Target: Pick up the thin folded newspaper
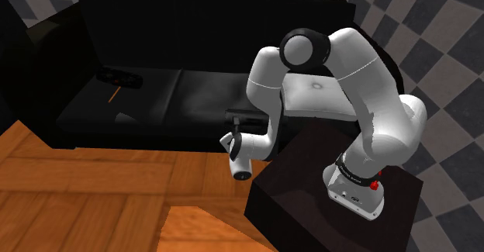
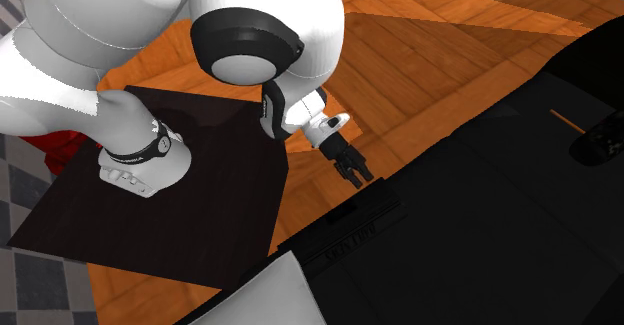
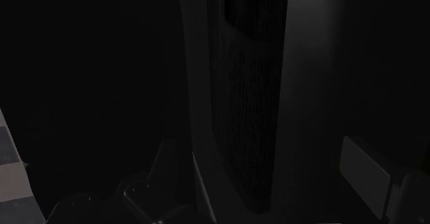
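Note:
The folded newspaper is a thin dark slab with faint print, lying on the front edge of the black sofa's seat. In the shoulder view the newspaper rests just beside the arm's gripper. My gripper hangs over the wooden floor right at the sofa's front, a short way from the newspaper, its fingers apart and holding nothing. In the wrist view the gripper is open, and the newspaper stretches away ahead in line with the gap between the two fingers.
A white cushion lies on the sofa seat behind the arm. A dark remote-like object and a thin orange stick sit further along the seat. The dark stand is close to the sofa. The wooden floor spreads in front.

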You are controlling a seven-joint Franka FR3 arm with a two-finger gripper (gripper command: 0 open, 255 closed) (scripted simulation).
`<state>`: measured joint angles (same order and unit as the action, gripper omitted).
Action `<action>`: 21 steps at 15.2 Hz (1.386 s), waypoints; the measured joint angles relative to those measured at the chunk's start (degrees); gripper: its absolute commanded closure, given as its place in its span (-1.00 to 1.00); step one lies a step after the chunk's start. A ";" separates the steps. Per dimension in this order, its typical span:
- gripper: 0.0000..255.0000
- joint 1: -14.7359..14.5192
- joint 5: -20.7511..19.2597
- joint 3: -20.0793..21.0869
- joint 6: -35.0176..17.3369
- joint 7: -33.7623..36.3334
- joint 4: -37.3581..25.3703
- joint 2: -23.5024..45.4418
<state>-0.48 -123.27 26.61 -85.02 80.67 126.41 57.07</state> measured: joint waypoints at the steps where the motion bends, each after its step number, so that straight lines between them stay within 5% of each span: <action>1: 1.00 -0.05 -0.04 -0.05 0.05 0.06 -0.08 0.15; 11: 1.00 -0.07 0.06 0.09 0.09 0.01 0.01 0.01; 21: 1.00 2.35 2.73 3.07 -1.65 -2.12 5.78 -8.59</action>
<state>1.88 -120.55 29.69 -86.66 78.55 132.19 48.48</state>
